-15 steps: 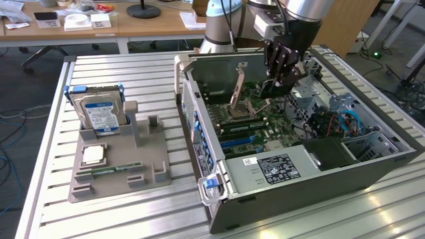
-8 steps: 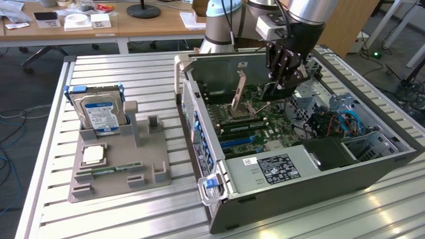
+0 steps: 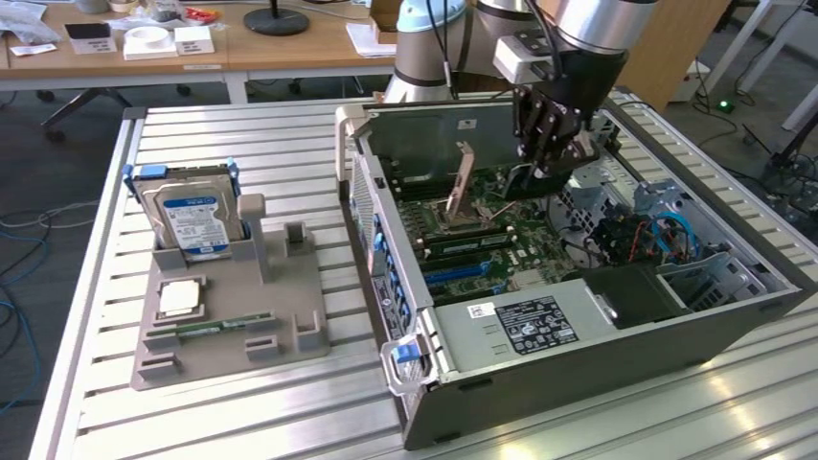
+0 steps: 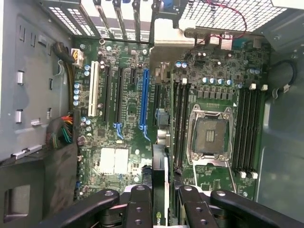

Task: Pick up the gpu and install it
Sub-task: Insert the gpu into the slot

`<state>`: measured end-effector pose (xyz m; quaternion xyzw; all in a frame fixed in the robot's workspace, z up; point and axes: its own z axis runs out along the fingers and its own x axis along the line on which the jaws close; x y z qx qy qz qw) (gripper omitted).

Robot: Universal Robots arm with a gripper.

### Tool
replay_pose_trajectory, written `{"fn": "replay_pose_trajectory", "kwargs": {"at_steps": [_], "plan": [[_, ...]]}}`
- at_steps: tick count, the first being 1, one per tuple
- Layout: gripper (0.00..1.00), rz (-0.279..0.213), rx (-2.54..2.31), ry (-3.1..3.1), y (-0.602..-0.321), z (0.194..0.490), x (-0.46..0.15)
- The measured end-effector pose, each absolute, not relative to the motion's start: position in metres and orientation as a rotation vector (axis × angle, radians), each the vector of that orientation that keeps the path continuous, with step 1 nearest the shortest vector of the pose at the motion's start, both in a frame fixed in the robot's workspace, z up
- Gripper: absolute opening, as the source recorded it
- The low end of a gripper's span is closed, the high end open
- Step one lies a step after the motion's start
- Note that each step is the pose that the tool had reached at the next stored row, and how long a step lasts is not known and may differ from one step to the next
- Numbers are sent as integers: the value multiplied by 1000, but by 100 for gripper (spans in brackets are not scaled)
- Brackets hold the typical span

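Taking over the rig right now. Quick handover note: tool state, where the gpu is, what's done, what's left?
The tool is shut on the thin, flat black gpu card, held edge-on.
Position: inside the open grey computer case, over the green motherboard, close to the long blue slot.
Done: pickup.
Left: the card is not yet seated in a slot.

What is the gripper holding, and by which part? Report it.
The gripper grips the gpu by its top edge, card hanging down inside the computer case.
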<state>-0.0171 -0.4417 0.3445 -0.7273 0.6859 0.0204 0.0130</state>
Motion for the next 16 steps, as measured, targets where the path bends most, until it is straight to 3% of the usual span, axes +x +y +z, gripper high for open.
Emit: {"fn": "replay_pose_trajectory", "kwargs": {"at_steps": [16], "plan": [[26,63,-2266,2137,-442,323,-26]]}}
